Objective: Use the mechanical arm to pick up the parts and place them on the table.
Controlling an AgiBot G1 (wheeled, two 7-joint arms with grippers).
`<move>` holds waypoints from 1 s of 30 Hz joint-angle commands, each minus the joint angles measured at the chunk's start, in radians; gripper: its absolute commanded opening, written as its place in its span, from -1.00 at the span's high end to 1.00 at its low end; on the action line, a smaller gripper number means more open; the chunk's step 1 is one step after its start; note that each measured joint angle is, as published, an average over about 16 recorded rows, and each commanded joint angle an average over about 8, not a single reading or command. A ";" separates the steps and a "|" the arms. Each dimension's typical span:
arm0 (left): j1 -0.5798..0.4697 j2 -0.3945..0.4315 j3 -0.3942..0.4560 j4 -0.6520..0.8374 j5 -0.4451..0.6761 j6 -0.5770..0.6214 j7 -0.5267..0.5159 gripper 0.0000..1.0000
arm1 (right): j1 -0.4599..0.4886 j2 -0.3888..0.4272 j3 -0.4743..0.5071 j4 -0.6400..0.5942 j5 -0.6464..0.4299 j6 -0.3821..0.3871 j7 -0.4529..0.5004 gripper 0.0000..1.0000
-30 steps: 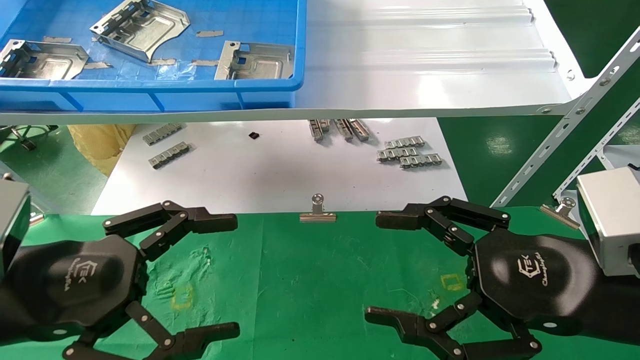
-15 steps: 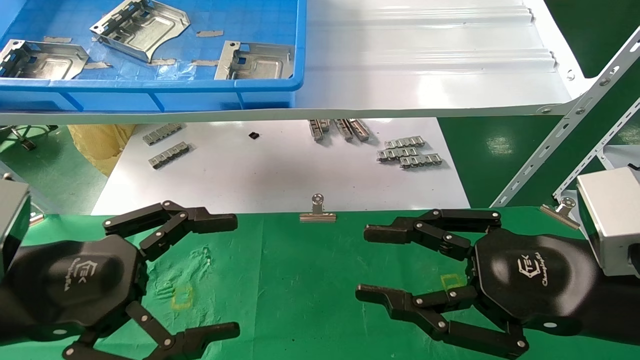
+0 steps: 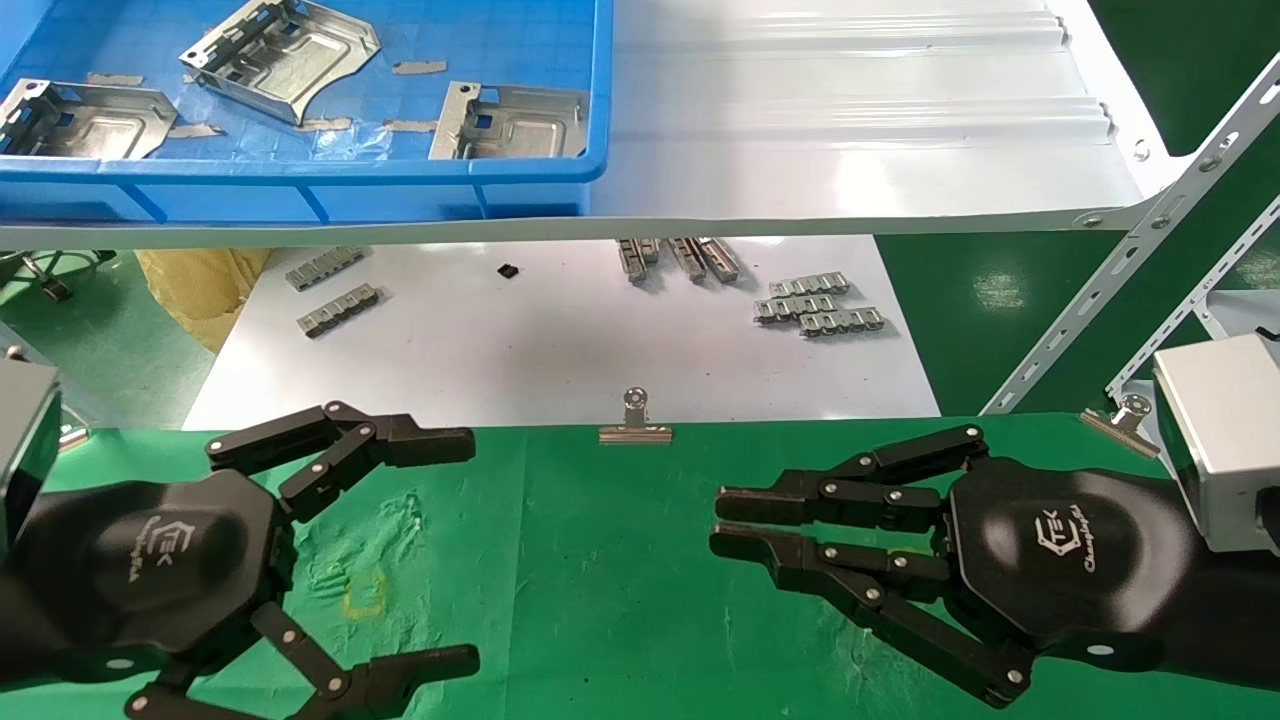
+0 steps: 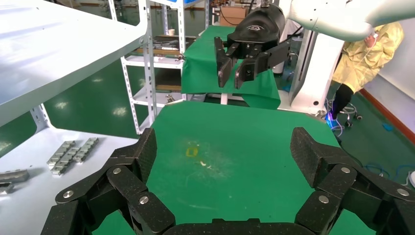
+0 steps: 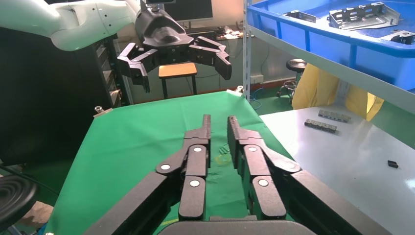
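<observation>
While all three parts lie in blue bin on shelf, none on green table. Right tool nearly clenched, empty; left tool spread, empty. Task unstarted.

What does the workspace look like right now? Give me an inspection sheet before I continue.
Surface: wrinkled green cloth table, no parts on it.
Job's things: three silvery stamped sheet-metal plates lie in the blue plastic bin on the glossy white ribbed shelf.
Clutter: small slotted grey metal strips on the white board; silver binder clip at the cloth's far edge.
Grippers: left claw open above the cloth, holding nothing; right claw nearly shut, holding nothing.
Cables: blue ones on the floor, in the left wrist view.
Surroundings: person in yellow clothing beside the table, in the left wrist view.
</observation>
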 commanded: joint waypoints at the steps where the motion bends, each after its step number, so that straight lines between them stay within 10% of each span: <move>1: 0.003 0.000 0.001 0.000 0.001 0.001 0.002 -1.00 | 0.000 0.000 0.000 0.000 0.000 0.000 0.000 1.00; 8: -0.105 0.011 0.002 0.025 0.023 -0.030 -0.048 -1.00 | 0.000 0.000 0.000 0.000 0.000 0.000 0.000 1.00; 17: -0.545 0.158 0.097 0.373 0.276 -0.120 -0.095 -1.00 | 0.000 0.000 0.000 0.000 0.000 0.000 0.000 0.99; 25: -0.808 0.321 0.175 0.831 0.506 -0.384 0.002 -0.94 | 0.000 0.000 0.000 0.000 0.000 0.000 0.000 -0.88; 30: -0.898 0.380 0.226 1.009 0.616 -0.530 0.058 0.26 | 0.000 0.000 0.000 0.000 0.000 0.000 0.000 -1.00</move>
